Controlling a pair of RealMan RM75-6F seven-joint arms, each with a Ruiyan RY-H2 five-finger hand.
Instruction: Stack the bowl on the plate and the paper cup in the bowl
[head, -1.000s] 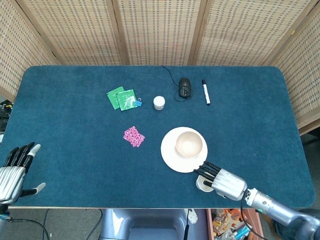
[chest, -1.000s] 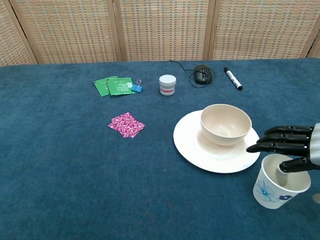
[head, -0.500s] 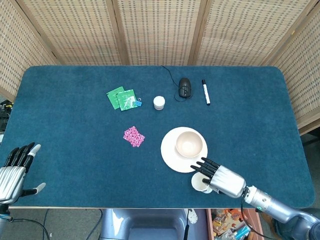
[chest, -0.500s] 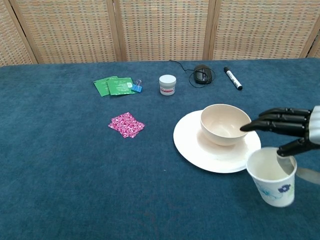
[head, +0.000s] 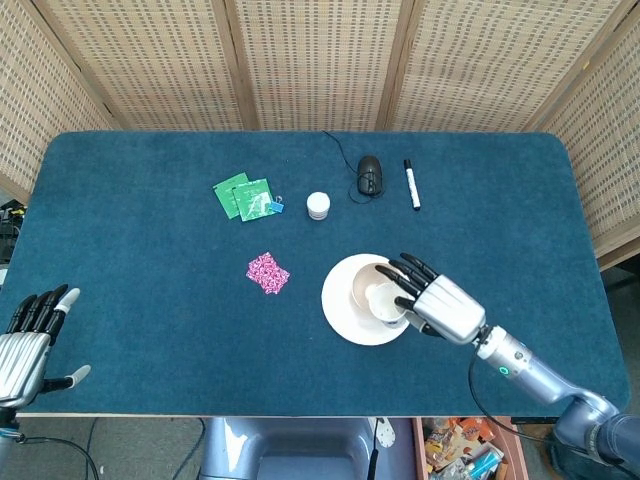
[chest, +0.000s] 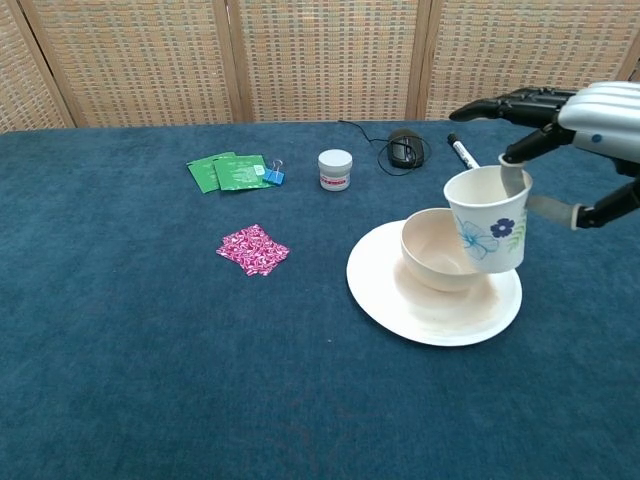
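Right robot hand (chest: 575, 120) is pinching the paper cup (chest: 489, 232) by its rim, one finger inside the mouth, the others fanning out above toward 9 o'clock. Cup is hanging clear of the worktop (chest: 140, 350), tilting slightly, blue flower print facing the chest camera. From the chest view it is overlapping the 3 o'clock edge of the bowl (chest: 437, 252); whether it is touching the bowl cannot be told. In the head view the same right robot hand (head: 432, 300) is sitting over the 3 o'clock side of the plate (head: 342, 307), with the paper cup (head: 384, 302) showing over the bowl (head: 366, 280).

Bowl is sitting upright on the plate (chest: 410, 310), roughly centred.

Left robot hand (head: 28, 340) is hovering above the worktop's (head: 150, 290) near-left corner, spread and holding nothing, well apart from everything else.

Other items, all toward 12 o'clock of the plate: green packets (chest: 226, 171) with a blue clip (chest: 274, 176) touching them, a small white jar (chest: 335, 169), a black mouse (chest: 405, 148) with its cord, a marker (chest: 465, 156). A pink patterned packet (chest: 253, 249) is lying at 9 o'clock of the plate, apart from it.
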